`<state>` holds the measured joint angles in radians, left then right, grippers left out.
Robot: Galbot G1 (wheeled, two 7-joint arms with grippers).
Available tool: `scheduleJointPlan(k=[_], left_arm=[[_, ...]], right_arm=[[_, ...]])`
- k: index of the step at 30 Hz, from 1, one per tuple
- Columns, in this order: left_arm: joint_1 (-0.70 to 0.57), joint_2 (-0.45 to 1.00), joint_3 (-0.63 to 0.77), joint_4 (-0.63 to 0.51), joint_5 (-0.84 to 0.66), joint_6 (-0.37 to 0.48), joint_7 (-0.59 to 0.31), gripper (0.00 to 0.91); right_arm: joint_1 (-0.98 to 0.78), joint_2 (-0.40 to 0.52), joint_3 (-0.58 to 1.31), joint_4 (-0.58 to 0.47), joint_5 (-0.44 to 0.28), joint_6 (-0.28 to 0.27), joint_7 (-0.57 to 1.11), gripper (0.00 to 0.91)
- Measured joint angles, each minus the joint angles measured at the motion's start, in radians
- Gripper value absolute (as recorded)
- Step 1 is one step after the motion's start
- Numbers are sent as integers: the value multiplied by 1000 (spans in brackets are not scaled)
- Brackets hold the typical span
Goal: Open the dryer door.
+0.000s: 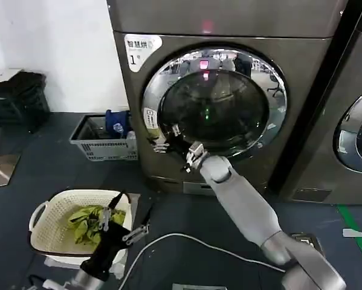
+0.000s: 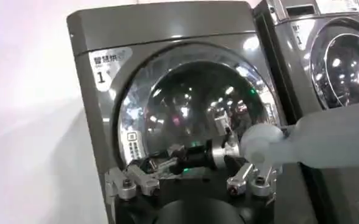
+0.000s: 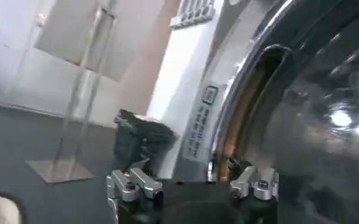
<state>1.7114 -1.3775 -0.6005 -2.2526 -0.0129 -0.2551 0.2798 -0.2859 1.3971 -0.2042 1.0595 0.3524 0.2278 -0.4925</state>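
The right pincer (image 1: 168, 140), fingers apart, is seen from the head at the left rim of the dryer door (image 1: 214, 99), which looks shut; a hooking pull seems needed next. The left pincer (image 1: 121, 219), also apart, is parked above a basket (image 1: 42, 226) on the floor. From the right wrist, the door's recessed handle (image 3: 252, 103) is seen just ahead.

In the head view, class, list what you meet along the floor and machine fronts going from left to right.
White laundry basket → grey crate → right hand at the dryer door → second machine's door.
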Motion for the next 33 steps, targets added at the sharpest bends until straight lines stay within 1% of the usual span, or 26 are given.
scheduleJointPlan(k=[2, 5, 8, 11, 12, 13, 16, 21, 24, 28, 31, 33], left_arm=[[0, 1, -4, 1, -3, 0, 0, 907], [0, -1, -12, 2, -8, 2, 0, 907], [0, -2, -23, 3, -15, 4, -1, 907], [-4, -3, -38, 5, -27, 10, -2, 907], [-7, -2, -46, 7, -40, 17, -2, 907], [-10, 0, -54, 7, -58, 25, -2, 907], [-18, 12, -85, 12, -104, 41, 1, 907], [-48, 43, -167, 21, -212, 89, 15, 907], [-70, 59, -198, 35, -238, 99, 17, 907], [-96, 78, -207, 52, -251, 105, 30, 907], [-118, 95, -211, 64, -275, 118, 42, 907], [-133, 107, -210, 73, -289, 124, 47, 907]], right_arm=[[2, -7, -6, -6, 19, 34, -47, 907], [1, -21, -16, 5, 37, 48, -85, 907], [-6, -40, -29, 26, 78, 76, -125, 907], [-13, -71, -37, 54, 135, 103, -191, 907], [-15, -83, -34, 59, 154, 121, -231, 907], [-18, -95, -32, 66, 174, 129, -276, 907], [-29, -131, -21, 93, 233, 134, -416, 907], [-60, -204, -3, 162, 314, 109, -591, 907], [-83, -253, 7, 219, 358, 91, -679, 907], [-117, -322, 29, 310, 418, 43, -782, 907], [-147, -374, 52, 381, 442, 22, -841, 907], [-173, -411, 79, 428, 443, 17, -875, 907]])
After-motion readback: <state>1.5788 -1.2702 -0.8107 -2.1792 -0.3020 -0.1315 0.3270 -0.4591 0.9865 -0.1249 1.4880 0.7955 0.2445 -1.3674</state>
